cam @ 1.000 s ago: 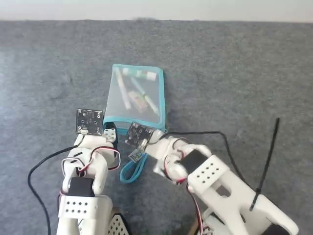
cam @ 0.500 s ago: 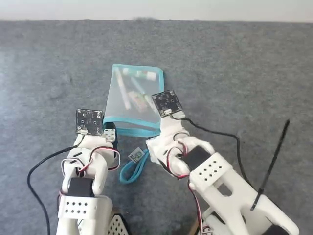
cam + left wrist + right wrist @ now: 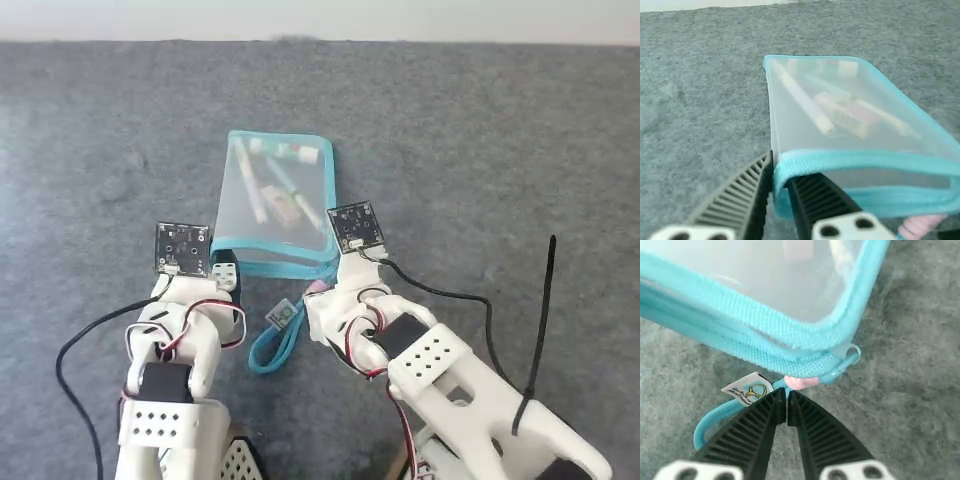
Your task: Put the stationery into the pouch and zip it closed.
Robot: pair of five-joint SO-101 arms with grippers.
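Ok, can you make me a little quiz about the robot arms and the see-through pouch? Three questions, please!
1. True or false: the stationery lies outside the pouch.
2. What does the left end effector grip? A) the pouch's zip-edge corner B) a cup C) nothing at all
3. Fill in: the small tab at the right end effector's tips is coloured ____.
Key: 1 false, it is inside the pouch. 2 A. 3 pink.
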